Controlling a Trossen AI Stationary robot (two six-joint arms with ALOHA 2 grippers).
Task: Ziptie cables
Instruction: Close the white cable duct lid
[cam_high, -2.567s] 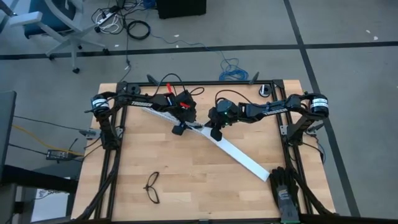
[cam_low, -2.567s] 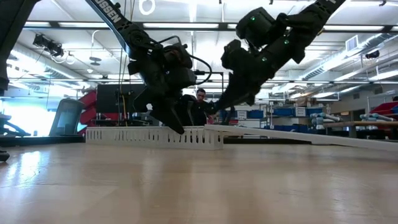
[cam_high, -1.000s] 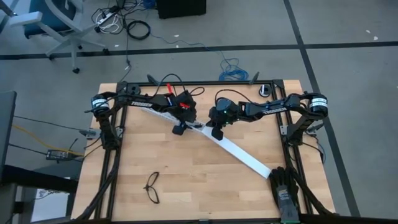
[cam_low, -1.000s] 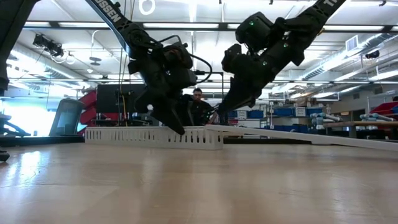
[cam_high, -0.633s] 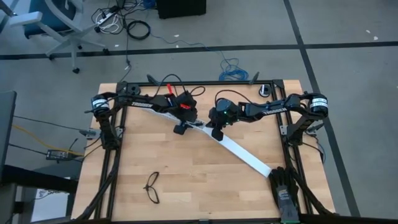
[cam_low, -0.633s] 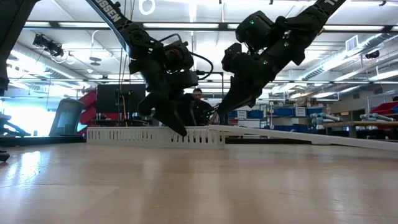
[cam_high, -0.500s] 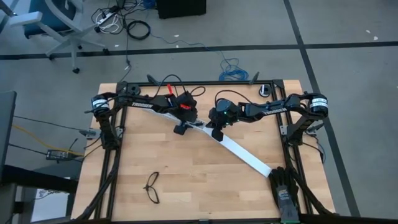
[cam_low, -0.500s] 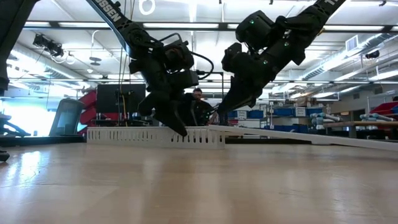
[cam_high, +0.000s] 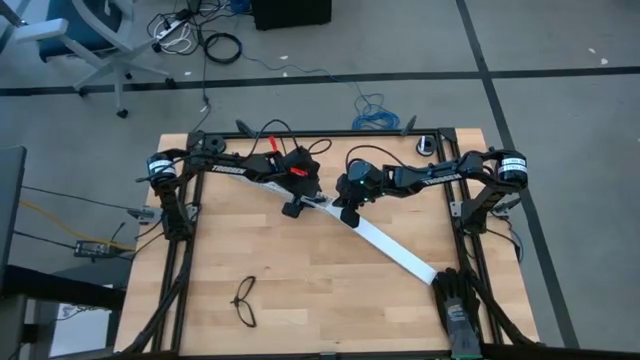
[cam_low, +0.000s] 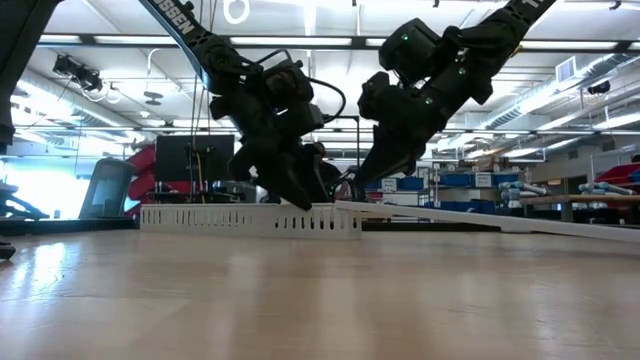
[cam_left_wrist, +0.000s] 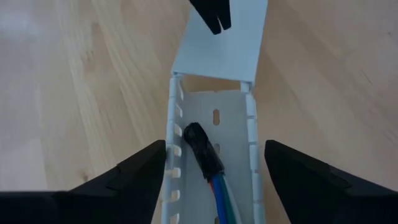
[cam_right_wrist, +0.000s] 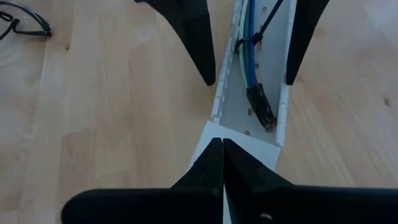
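The cables, blue and green wires joined at a dark end, lie inside a white slotted channel on the table. A thin dark strip, seemingly the ziptie, slants over the wires. My left gripper is open above the dark end, one finger outside each channel wall. A wide flat white strip runs from the channel's end toward the near right corner. My right gripper is shut at that strip's end, facing the left one. My right gripper holds its shut fingertips above the flat strip's upper face, near the end that meets the channel. It comes slanting down from the table's right. In the low view that end of the strip lies on the channel's end.
Black thin-framed glasses lie near the table's near left. A black object sits at the near right corner, by the strip's other end. Bare wood lies between the glasses and the strip.
My left gripper has tipped a little. In the low view its fingertips have swung along the channel toward the end where the flat strip lies. My right gripper and the strip have kept their place.
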